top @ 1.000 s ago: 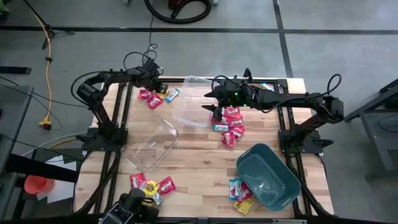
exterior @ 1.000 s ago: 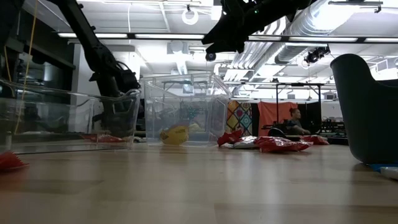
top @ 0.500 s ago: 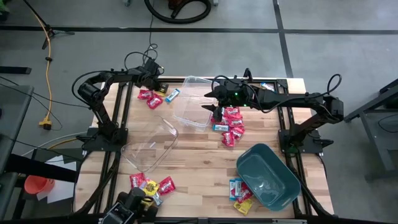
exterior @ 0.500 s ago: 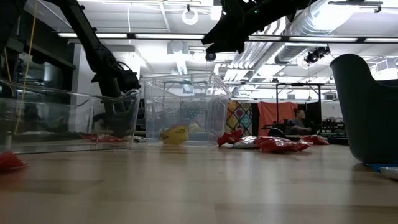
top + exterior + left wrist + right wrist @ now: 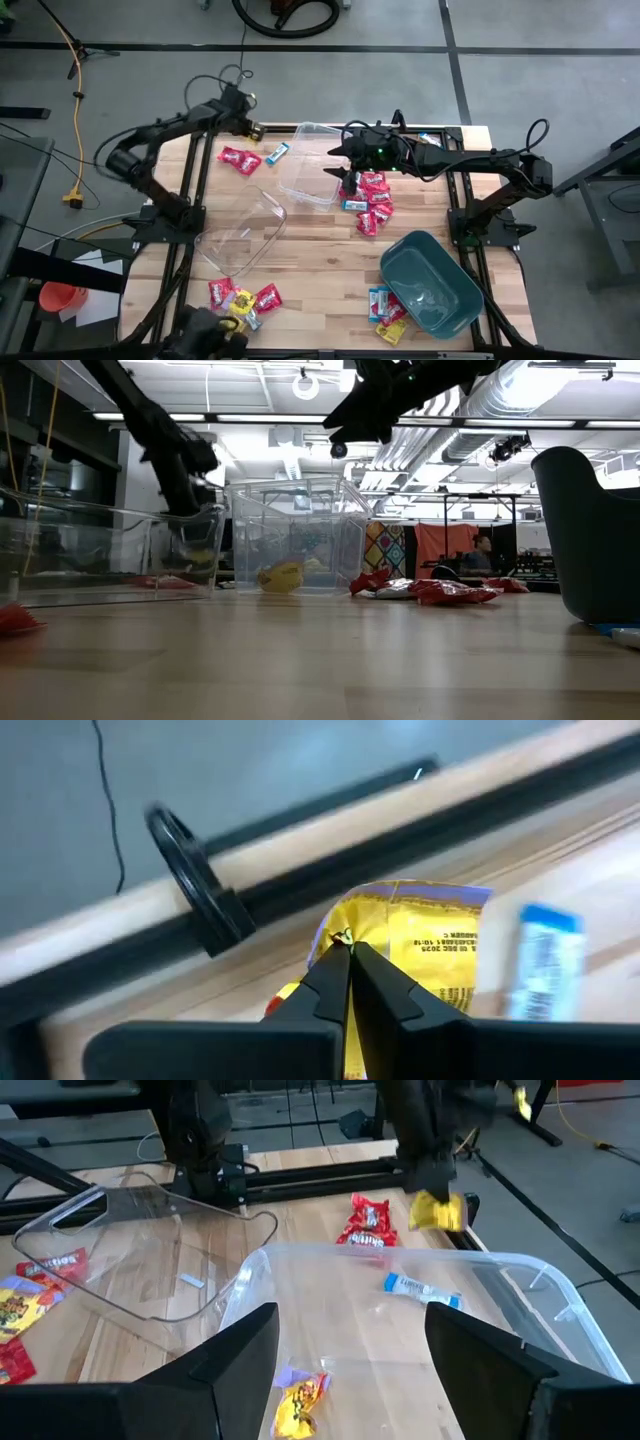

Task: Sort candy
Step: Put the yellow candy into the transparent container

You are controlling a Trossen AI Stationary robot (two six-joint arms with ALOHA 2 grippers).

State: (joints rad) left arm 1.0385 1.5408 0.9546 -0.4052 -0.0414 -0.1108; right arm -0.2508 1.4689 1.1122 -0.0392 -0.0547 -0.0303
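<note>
Left wrist view: left gripper (image 5: 348, 952) pinched tight on a yellow candy packet (image 5: 425, 935), its dark print too blurred to read, lifted above the table's far edge (image 5: 330, 127); right gripper (image 5: 349, 180) hangs part open over red packets (image 5: 375, 195).

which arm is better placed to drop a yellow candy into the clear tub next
Left. The left gripper is shut on a yellow candy, lifted near the clear tub. The right gripper is open, empty.

Grey floor (image 5: 540, 60), ceiling ducts (image 5: 520, 400), strip lights (image 5: 250, 418)
</note>
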